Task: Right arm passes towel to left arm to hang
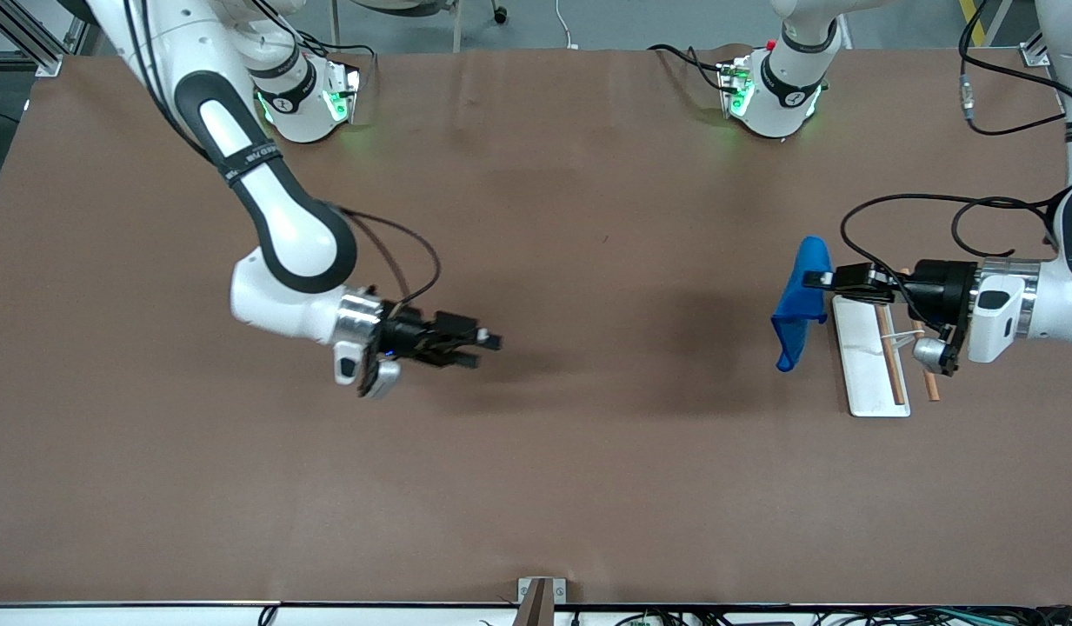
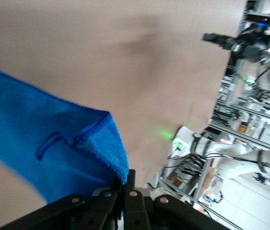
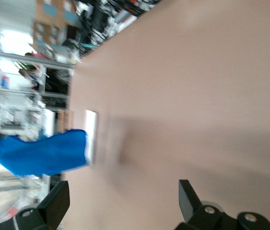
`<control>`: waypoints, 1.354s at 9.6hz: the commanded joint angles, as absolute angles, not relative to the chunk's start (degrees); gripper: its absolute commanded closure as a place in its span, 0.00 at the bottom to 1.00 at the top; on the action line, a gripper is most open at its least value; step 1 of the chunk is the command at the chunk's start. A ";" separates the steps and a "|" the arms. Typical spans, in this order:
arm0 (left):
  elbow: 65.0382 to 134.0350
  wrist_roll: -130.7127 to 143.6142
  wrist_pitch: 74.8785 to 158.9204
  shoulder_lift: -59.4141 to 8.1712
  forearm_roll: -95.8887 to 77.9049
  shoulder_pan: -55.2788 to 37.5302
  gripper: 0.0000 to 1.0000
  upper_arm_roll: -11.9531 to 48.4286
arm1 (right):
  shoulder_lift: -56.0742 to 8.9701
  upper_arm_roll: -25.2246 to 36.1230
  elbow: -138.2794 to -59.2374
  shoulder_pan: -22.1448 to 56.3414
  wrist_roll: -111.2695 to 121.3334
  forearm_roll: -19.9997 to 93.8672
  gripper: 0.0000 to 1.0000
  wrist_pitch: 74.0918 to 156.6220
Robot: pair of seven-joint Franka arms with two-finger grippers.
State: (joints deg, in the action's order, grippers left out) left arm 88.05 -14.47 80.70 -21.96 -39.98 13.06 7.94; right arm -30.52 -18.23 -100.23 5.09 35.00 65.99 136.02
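The royal-blue towel (image 1: 801,300) hangs folded from my left gripper (image 1: 818,280), which is shut on its upper edge above the table toward the left arm's end. In the left wrist view the towel (image 2: 53,148) fills the space just past the closed jaws, with a small loop tag showing on its face. My right gripper (image 1: 490,349) stands open with nothing between its fingers (image 3: 188,195), held above the middle of the table, well apart from the towel (image 3: 44,153).
A white rack base (image 1: 868,356) with thin wooden rods (image 1: 890,356) lies on the brown table (image 1: 536,452) just beside the hanging towel, under the left arm's wrist. Cables loop off the left arm above it.
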 commanded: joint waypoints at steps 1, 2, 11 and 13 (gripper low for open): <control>87.46 -11.71 82.62 -22.77 -30.11 13.80 1.00 8.09 | -28.48 -7.79 -98.55 4.66 34.02 51.92 0.00 122.52; 85.19 -10.56 82.62 -22.85 -24.75 13.71 1.00 8.26 | -27.69 -2.51 -97.05 4.75 33.67 45.77 0.00 114.78; 83.14 -7.65 88.68 -25.31 0.08 15.73 1.00 7.47 | -8.91 9.14 -94.22 3.18 -2.20 3.10 0.00 104.25; 83.14 -7.91 88.59 -25.84 0.09 16.17 1.00 7.47 | -5.81 9.40 -91.25 1.33 -1.76 -0.87 0.00 102.57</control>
State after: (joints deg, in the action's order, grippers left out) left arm 83.52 -7.35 88.18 -23.94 -1.11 16.12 7.40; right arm -8.13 9.63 -92.23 2.71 -0.88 1.37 103.67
